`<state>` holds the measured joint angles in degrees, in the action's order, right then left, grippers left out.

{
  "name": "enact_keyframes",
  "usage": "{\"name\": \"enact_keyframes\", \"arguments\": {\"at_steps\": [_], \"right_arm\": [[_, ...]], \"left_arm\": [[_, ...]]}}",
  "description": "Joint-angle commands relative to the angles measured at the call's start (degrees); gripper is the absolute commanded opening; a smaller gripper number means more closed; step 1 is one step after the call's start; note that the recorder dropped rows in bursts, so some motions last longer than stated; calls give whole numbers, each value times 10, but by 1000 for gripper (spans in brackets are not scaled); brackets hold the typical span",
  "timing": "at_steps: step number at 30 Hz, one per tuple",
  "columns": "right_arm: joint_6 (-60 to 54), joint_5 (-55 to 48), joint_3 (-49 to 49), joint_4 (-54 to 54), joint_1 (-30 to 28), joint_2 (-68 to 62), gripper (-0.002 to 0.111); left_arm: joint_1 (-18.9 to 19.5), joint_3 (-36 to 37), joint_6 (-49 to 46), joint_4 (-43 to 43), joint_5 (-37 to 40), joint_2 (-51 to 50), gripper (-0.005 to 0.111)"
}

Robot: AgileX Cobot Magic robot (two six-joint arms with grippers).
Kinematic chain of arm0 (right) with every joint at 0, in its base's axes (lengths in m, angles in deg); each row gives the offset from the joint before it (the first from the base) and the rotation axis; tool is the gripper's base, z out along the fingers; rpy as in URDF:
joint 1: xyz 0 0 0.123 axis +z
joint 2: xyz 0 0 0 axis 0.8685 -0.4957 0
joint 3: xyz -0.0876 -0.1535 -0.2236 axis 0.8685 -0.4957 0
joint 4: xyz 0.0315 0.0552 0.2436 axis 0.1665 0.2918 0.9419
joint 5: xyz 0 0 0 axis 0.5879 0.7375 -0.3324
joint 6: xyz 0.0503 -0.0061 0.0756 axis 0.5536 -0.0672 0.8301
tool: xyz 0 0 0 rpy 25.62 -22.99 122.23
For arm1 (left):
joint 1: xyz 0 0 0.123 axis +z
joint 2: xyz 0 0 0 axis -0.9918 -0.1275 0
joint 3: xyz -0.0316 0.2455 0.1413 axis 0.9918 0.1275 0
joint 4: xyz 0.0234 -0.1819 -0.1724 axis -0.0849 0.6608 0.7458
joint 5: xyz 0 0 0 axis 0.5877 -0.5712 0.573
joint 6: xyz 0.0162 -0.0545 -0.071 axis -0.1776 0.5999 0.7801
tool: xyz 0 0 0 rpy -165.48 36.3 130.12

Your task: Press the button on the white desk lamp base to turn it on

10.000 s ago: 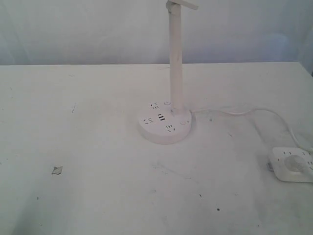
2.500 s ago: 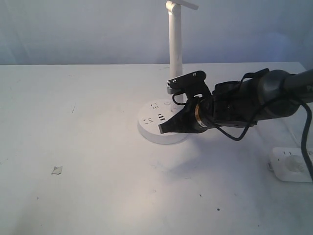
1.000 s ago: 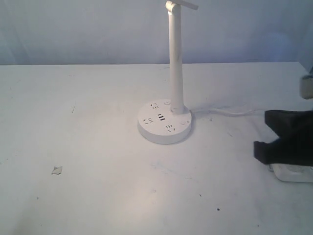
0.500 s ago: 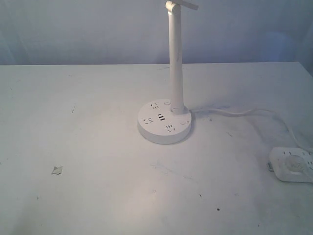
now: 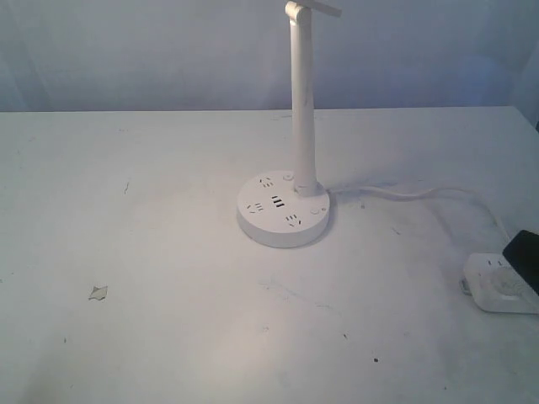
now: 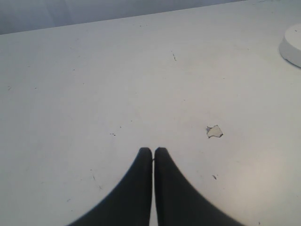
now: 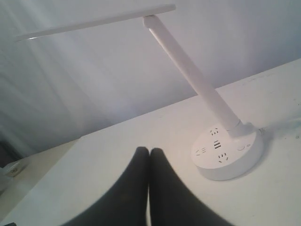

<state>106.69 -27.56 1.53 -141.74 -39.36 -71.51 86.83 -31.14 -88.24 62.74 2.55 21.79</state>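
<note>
The white desk lamp base (image 5: 282, 215) is a round disc with socket holes and dark USB slots, and its thin white pole (image 5: 303, 101) rises from the back. In the right wrist view the base (image 7: 226, 154) lies ahead and to one side of my right gripper (image 7: 149, 150), which is shut, empty and well apart from it. A small round button (image 7: 242, 147) shows on the disc near the pole foot. The lamp head (image 7: 94, 21) stretches overhead. My left gripper (image 6: 153, 150) is shut and empty over bare table, far from the base's rim (image 6: 292, 44).
A squarish white power strip (image 5: 502, 284) lies at the right edge, its cord (image 5: 421, 193) running to the lamp. A dark part of the right arm (image 5: 527, 257) pokes in above it. A small chip mark (image 5: 98, 292) is on the table at the left. Warm light falls in front of the base.
The right arm drew back from the lamp base to the right and left the exterior view; now a dark corner of it shows again at the right edge. The lamp stays put.
</note>
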Motion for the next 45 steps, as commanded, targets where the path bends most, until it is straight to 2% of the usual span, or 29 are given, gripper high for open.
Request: {"name": "enact_keyframes", "arguments": {"at_steps": [1, 9, 13, 16, 28, 30, 35, 41, 45], "right_arm": [[3, 5, -3, 0, -4, 4, 0], [3, 5, -27, -1, -4, 5, 0], [3, 7, -73, -50, -4, 5, 0], [3, -7, -74, -87, -4, 5, 0], [3, -34, -74, -89, -11, 38, 0], [3, -28, -74, -89, -34, 60, 0], [3, -24, -74, -89, -139, 120, 0], [3, -25, -74, -90, -259, 120, 0], [3, -25, -74, -90, -318, 120, 0]], "left_arm": [[-3, -2, 1, 4, -2, 1, 1], [-3, -2, 1, 4, -2, 1, 1], [-3, -2, 1, 4, -2, 1, 1], [-3, -2, 1, 4, -2, 1, 1], [-3, -2, 1, 4, -2, 1, 1], [-3, -2, 1, 4, -2, 1, 1], [-3, -2, 1, 4, -2, 1, 1], [-3, -2, 1, 4, -5, 1, 1], [-3, -2, 1, 4, -5, 1, 1]]}}
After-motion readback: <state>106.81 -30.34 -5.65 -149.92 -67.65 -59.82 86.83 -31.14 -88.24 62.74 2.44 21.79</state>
